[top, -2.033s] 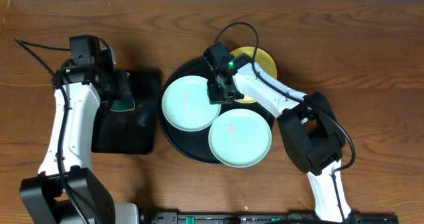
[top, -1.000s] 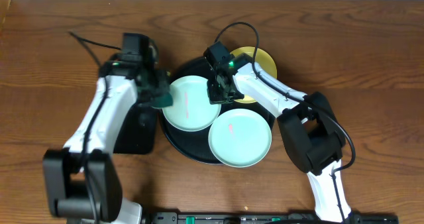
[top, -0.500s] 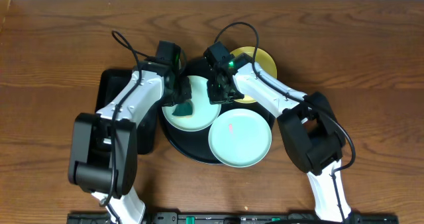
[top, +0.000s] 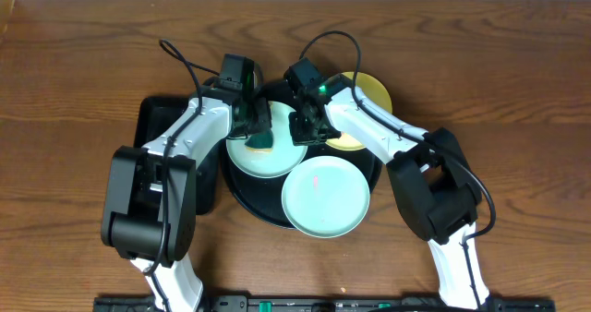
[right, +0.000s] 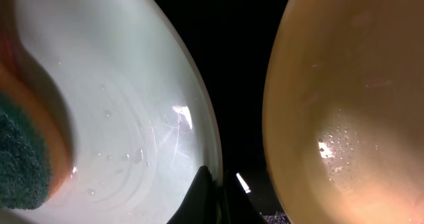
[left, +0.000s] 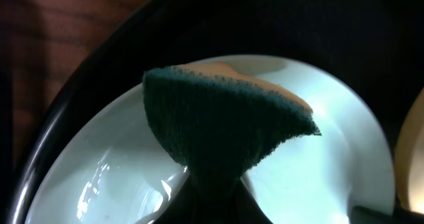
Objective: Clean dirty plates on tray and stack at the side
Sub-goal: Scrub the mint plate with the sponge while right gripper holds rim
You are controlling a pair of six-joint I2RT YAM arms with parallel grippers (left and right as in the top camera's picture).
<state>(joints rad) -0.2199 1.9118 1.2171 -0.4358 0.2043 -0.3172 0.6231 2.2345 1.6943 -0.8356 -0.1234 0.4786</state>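
Here, the left gripper (top: 257, 130) is clamped on a green-faced sponge (top: 262, 142), holding it down on the first mint plate (top: 271, 166), which sits at ten o'clock on the round black tray (top: 247, 195). The right gripper (top: 303, 127) is at that plate's three-o'clock rim. In the right wrist view one dark finger (right: 204, 192) lies across the rim, but whether the jaws are pinched on it cannot be told. Water beads glisten on this plate and on the yellow plate (top: 371, 92), which lies at two o'clock, partly over the tray's edge and under the right arm. The second mint plate (top: 325, 199) lies at five o'clock, overhanging the rim and meeting the first plate's edge. A smaller rectangular tray (top: 155, 111) sits just beside the round one at nine o'clock, on the wooden table (top: 74, 72).
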